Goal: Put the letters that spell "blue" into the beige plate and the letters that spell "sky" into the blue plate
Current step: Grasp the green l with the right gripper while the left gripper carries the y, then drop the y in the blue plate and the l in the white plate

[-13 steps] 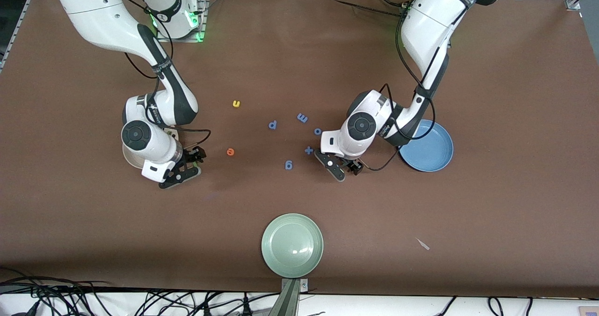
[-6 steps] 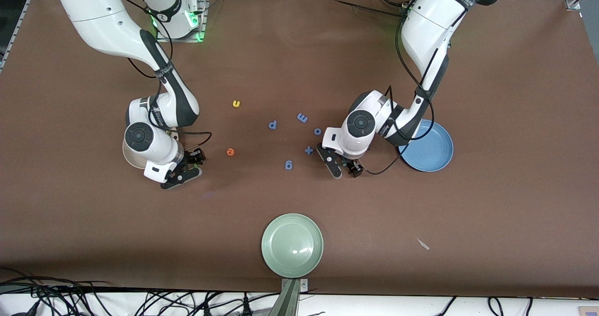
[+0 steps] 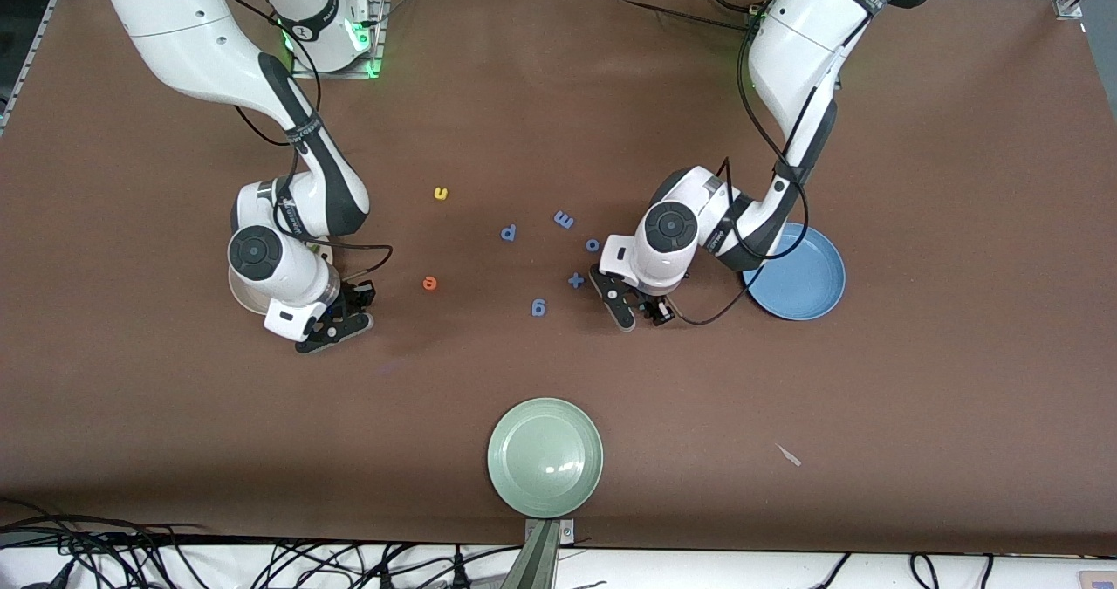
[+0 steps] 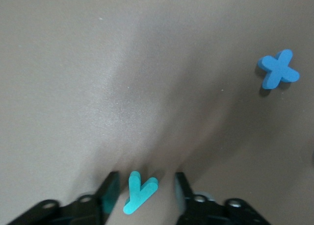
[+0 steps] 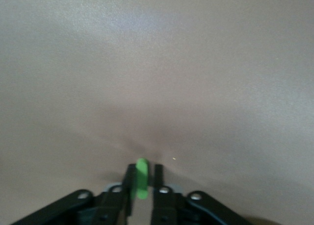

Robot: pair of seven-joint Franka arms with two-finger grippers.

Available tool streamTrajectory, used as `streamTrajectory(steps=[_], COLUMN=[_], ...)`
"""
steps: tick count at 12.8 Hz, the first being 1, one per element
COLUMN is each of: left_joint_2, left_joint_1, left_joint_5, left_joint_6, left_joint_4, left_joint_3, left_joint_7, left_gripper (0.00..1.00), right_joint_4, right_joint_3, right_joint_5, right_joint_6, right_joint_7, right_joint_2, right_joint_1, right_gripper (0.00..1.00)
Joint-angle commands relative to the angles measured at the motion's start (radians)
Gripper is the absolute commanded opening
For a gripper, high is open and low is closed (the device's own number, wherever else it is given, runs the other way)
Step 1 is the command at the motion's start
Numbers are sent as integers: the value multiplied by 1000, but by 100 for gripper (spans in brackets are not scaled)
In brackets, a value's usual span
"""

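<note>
A teal y (image 4: 140, 191) lies flat on the brown table between the fingers of my left gripper (image 4: 145, 178), which is open with a gap on each side of the letter. In the front view the left gripper (image 3: 641, 310) is low between the blue plate (image 3: 807, 288) and the small blue letters. My right gripper (image 5: 143, 168) is still closing around a bright green foam letter (image 5: 142, 178), seen edge-on. The right gripper (image 3: 347, 311) is down at the table beside the beige plate (image 3: 237, 297), which the arm mostly hides. The yellow u (image 3: 441, 193) and orange e (image 3: 428, 283) lie loose mid-table.
Small blue letters lie mid-table: a p (image 3: 509, 233), an m (image 3: 564, 219), an o (image 3: 592, 244), an x (image 3: 575, 280) and a g shape (image 3: 538, 308). A pale green plate (image 3: 545, 456) sits at the table's near edge. A white scrap (image 3: 788, 455) lies nearer the left arm's end.
The right gripper's fingers have narrowed around the green letter. The left gripper's fingers have narrowed around the teal y. Both hands shifted slightly.
</note>
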Motion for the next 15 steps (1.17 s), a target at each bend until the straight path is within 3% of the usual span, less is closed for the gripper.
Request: streamTrajectory(steps=[1, 4, 6, 8, 11, 13, 15], left_joint_2=[-13, -59, -88, -118, -176, -203, -225], left_joint_1=[3, 15, 26, 45, 82, 127, 199], left_joint_5=[33, 102, 102, 102, 102, 104, 116], left_joint_6=[10, 9, -4, -40, -173, -268, -332], left_joint_4=[-27, -27, -25, -22, -22, -29, -51], left_joint_3=[3, 1, 1, -1, 1, 3, 3], left_joint_7=[9, 9, 7, 7, 7, 12, 12], left_gripper=[9, 1, 1, 0, 1, 2, 4], right_joint_4=[-13, 46, 140, 165, 102, -23, -83], right_joint_3=[10, 3, -2, -2, -23, -48, -80], right_joint_5=[2, 2, 2, 4, 5, 5, 5], right_joint_6=[11, -99, -264, -348, -339, -238, -188], right_joint_7=[-7, -21, -57, -93, -94, -111, -159], right_joint_2=[-2, -26, -31, -31, -67, -115, -131], right_joint_1=[-7, -10, -33, -70, -73, -73, -73], right_gripper=[2, 2, 2, 4, 8, 7, 7])
